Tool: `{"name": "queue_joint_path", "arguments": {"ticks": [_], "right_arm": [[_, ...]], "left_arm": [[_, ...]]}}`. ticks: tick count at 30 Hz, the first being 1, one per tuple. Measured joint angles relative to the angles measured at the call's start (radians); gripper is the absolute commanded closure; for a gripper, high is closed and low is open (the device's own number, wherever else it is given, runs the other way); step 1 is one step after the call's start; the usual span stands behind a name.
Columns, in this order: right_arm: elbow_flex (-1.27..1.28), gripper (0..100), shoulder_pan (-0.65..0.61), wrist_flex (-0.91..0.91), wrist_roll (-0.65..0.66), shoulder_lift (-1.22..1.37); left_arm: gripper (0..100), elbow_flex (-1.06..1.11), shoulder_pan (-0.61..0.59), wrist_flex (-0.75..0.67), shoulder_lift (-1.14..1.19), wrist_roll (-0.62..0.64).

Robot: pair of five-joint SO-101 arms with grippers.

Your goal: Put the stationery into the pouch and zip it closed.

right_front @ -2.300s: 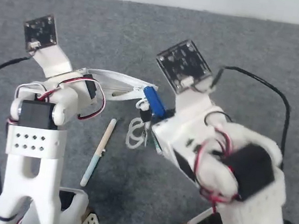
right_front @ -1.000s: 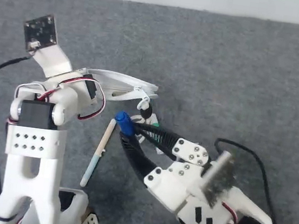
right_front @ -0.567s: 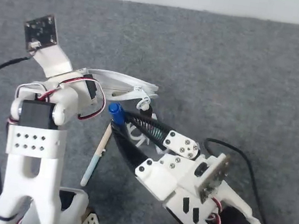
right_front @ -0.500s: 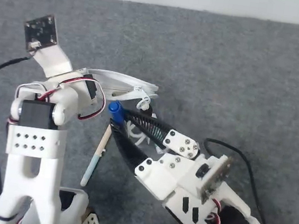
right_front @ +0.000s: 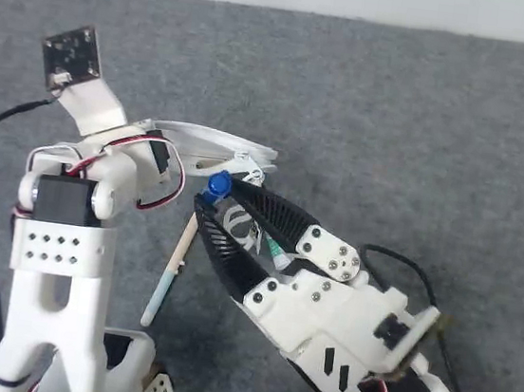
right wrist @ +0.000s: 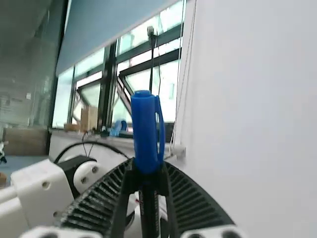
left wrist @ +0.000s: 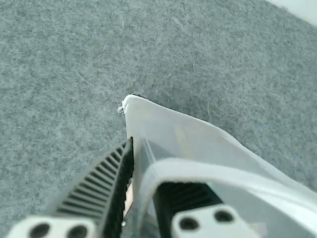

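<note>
Pen: a pale pen with a teal end [right_front: 174, 264] lies flat on the bench [right_front: 425, 111], toward the near edge and between your two arms. It runs aslant from the near edge toward the middle.
Right tool: your right tool [right_front: 216, 197] is clenched on the blue marker [right_front: 217, 186]. It reaches in from the near right corner toward the middle of the bench, above the far end of the pen.
Blue marker: it stands out past the fingertips, capped end foremost. In the right wrist view the cap rises upright from between the two ribbed black jaws, which press on it from either side.
Left tool: your left tool [left wrist: 143, 168] is grasping the pouch [right_front: 207, 133], with one black ribbed jaw on each side of the pouch's pale wall. It sits on the left side of the bench, beyond the pen.
Pouch: it is white and translucent, and stretches from the left tool toward the middle of the bench. Its free end is just beyond the marker's cap. You cannot tell from these views whether cap and pouch touch.
Bench: grey felt-like covering, reaching back to a pale wall along the far edge.
</note>
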Motion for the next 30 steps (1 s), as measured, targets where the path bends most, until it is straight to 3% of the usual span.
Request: {"name": "queue_joint_path", "arguments": {"ticks": [12, 30], "right_arm": [[0.040, 99.1, 0.124, -0.307, 0.000, 0.118], [0.040, 99.1, 0.193, -0.338, 0.026, 0.476]], "left_arm": [[99, 0.000, 0.000, 0.000, 0.000, 0.000], [99, 0.000, 0.000, 0.000, 0.000, 0.000]]}}
